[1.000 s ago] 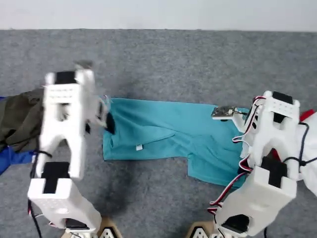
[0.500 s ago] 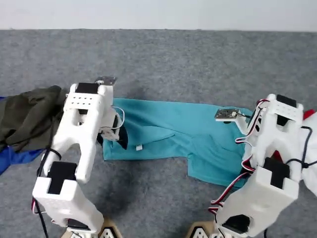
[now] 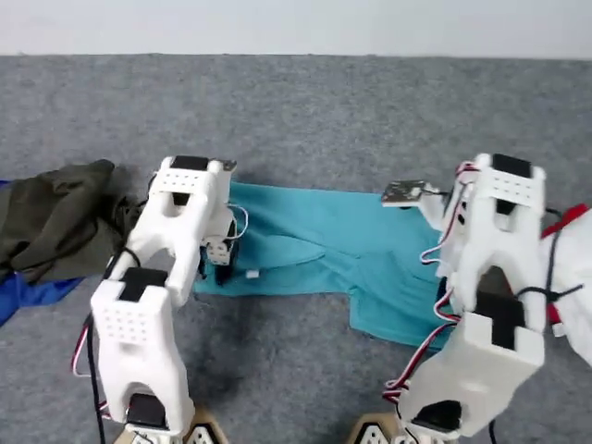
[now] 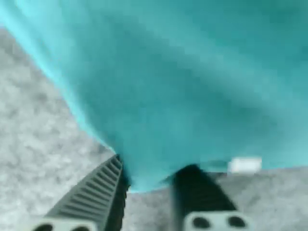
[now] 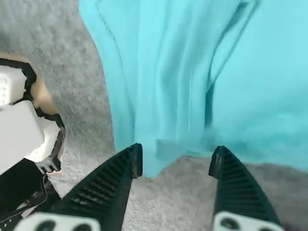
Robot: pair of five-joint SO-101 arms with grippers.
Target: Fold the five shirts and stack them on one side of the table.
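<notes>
Shirt (image 4: pixel 192 72) edge between left end effector (image 4: pixel 153 168) jaws

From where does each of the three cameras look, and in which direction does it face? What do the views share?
High view: fixed overhead, facing down on the grey table, the teal shirt, the left arm and the right arm.
Left wrist view: on the left arm's wrist, facing down past the left gripper at the shirt's edge.
Right wrist view: on the right arm's wrist, facing down past the open right gripper at the shirt.
Shared: the teal shirt.
</notes>
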